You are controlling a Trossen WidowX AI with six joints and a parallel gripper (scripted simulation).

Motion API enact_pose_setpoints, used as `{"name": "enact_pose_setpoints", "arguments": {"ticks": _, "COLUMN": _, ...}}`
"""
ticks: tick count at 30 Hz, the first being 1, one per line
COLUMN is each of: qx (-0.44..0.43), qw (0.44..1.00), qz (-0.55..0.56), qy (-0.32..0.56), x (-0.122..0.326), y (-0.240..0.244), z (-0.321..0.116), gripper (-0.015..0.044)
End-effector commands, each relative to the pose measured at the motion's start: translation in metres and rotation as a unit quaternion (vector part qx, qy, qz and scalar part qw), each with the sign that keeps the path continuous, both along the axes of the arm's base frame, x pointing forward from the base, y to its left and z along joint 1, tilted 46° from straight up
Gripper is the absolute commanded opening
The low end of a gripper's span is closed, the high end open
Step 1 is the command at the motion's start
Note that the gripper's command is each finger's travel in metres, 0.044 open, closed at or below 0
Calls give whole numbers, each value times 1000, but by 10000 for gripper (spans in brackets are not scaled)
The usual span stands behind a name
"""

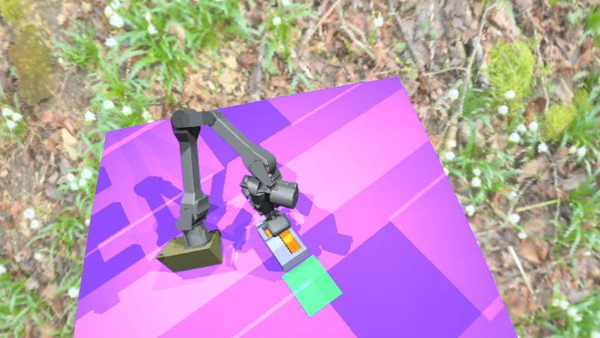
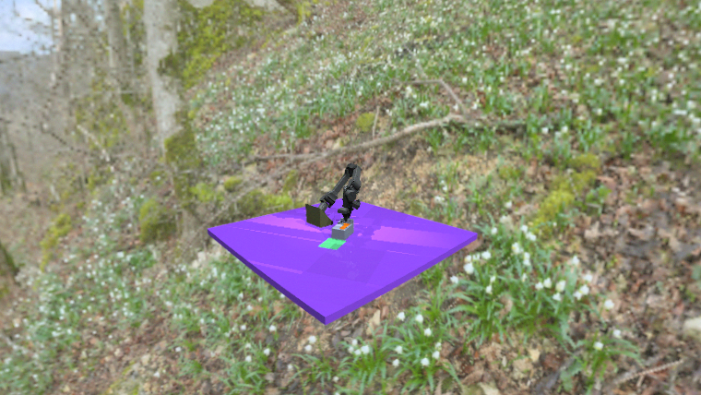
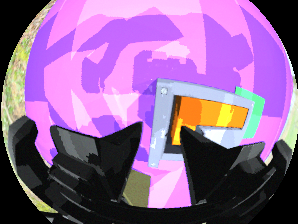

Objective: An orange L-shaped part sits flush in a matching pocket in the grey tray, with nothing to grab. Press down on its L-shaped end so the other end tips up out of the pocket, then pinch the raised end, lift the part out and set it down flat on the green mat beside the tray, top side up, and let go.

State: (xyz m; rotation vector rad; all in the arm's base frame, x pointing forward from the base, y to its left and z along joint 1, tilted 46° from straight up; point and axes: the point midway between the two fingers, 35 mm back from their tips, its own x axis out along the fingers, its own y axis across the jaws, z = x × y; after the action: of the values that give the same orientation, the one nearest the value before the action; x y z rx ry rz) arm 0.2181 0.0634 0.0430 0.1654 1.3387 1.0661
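The orange L-shaped part [image 1: 289,242] [image 3: 210,112] is in the pocket of the grey tray [image 1: 288,261] [image 2: 341,233] [image 3: 159,117]. In the wrist view a dark gap shows along its L-shaped end, which looks sunk below the rim; whether the far end is raised is hard to tell. My gripper [image 3: 161,127] is open with nothing between its fingers. It is low over the L-shaped end, and its right fingertip in the wrist view overlaps that end; contact cannot be seen. The green mat [image 1: 313,289] [image 2: 331,244] [image 3: 253,104] lies by the tray's far end.
The arm's olive base block [image 1: 190,257] [image 2: 316,215] stands to the left of the tray in the top view. The tray has a raised wall at the end near the gripper. The purple and pink table top [image 1: 390,268] [image 2: 314,289] carries the tray, mat and base.
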Motion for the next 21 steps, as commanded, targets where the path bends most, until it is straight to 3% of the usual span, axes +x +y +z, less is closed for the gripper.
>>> {"name": "enact_pose_setpoints", "arguments": {"ticks": 1, "qx": 2, "qw": 1000, "qz": -5, "qy": -3, "x": 0, "y": 6, "z": -6, "gripper": 180}}
{"name": "enact_pose_setpoints", "arguments": {"ticks": 21, "qx": 2, "qw": 1000, "qz": -5, "qy": -3, "x": -3, "y": 23, "z": -23, "gripper": 180}}
